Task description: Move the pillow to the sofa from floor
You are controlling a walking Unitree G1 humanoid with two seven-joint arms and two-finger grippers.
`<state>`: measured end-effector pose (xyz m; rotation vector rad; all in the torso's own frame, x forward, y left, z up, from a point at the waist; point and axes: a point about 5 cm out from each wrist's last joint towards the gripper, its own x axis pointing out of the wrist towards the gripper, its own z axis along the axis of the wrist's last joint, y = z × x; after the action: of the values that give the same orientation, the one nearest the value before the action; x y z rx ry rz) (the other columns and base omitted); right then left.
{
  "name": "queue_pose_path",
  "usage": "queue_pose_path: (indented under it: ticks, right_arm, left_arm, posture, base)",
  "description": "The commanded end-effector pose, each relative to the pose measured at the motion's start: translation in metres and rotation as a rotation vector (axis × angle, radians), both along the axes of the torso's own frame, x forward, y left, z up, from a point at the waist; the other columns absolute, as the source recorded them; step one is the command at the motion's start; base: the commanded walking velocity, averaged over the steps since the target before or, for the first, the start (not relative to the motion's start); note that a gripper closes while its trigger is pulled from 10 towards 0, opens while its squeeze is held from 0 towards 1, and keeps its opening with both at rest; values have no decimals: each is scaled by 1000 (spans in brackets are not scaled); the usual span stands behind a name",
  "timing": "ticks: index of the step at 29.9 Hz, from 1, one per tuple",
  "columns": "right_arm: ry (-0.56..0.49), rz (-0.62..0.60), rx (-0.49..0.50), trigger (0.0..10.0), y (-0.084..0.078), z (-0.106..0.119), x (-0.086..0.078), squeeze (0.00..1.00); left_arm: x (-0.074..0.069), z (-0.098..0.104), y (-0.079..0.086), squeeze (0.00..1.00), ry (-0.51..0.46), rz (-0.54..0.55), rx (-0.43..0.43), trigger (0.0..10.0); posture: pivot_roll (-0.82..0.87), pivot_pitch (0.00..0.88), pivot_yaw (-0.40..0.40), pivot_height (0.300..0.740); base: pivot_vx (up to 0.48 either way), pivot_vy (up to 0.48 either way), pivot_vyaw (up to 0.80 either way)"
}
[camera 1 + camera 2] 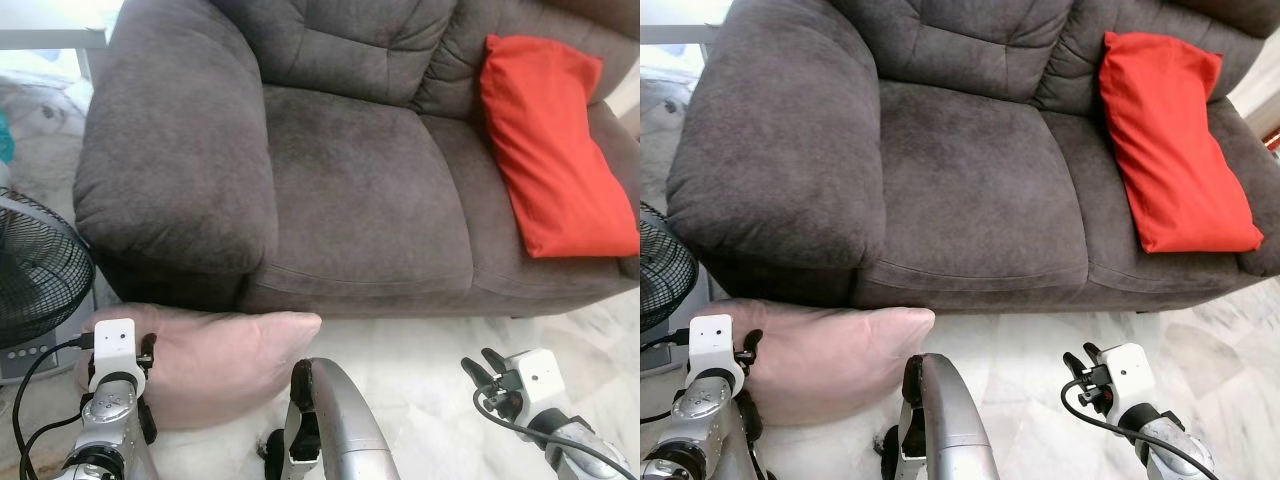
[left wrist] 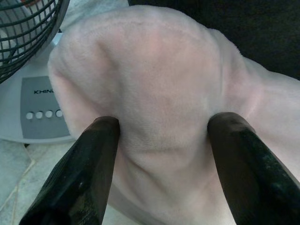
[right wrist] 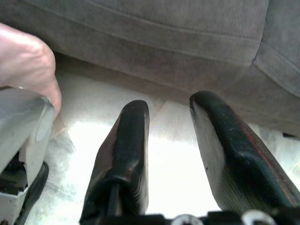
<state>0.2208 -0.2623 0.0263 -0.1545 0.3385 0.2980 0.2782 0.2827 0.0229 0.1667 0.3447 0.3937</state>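
The left gripper (image 2: 161, 136) straddles part of the pale pink pillow (image 1: 225, 360) with its two black fingers (image 2: 89, 154) still open, the plush fabric bulging up between them in the left wrist view; in the left eye view its white wrist camera sits at the lower left of the frame, against the pillow's near end. The pillow lies on the light marble floor (image 1: 420, 370), pressed against the foot of the dark grey sofa (image 1: 350, 190) below its left armrest. At the lower right of the frame the right gripper (image 1: 482, 368) hovers above the floor with its fingers spread and nothing between them, well apart from the pillow. A standing fan (image 1: 35, 275) fills the left edge, just beside the pillow's end, and a red cushion (image 1: 555, 150) leans against the sofa back at the upper right, leaving the middle seat bare. The grasp is not yet made, so the step in hand looks like the pickup. The next move likely calls for closing the fingers, then lifting the pillow clear of the sofa's front edge and carrying it up to the bare seat, with the one-sided pinch at risk of letting the soft bulk sag.
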Motion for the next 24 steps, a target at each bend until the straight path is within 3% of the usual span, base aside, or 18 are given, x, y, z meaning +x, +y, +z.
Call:
queue_pose_path:
  ticks: [1, 2, 3, 4, 24]
  right_arm:
    - [16, -39, -19, 10000, -17, -2, -9, 0]
    - [18, -37, -20, 10000, -18, -3, -9, 0]
    - [16, -33, -21, 10000, -19, -5, -10, 0]
    - [17, -32, -21, 10000, -19, -6, -10, 0]
    - [35, -28, -31, 10000, -17, -20, 1, 0]
  left_arm:
    - [-9, -10, -1, 0, 43, 22, -10, 6941]
    - [-9, -10, 0, 0, 43, 26, -9, 4392]
    - [-9, -10, 0, 0, 43, 32, -7, 4392]
    - [-9, -10, 1, 0, 41, 35, -9, 0]
    - [-11, -12, 1, 0, 41, 43, -21, 0]
  posture:
    - [-102, 270, -400, 543]
    - [-103, 270, -400, 543]
    - [-103, 270, -400, 543]
    - [-104, 270, -400, 543]
    - [-99, 268, -400, 543]
  base:
    - [0, 0, 0]
    - [0, 0, 0]
    - [0, 0, 0]
    - [0, 0, 0]
    - [0, 0, 0]
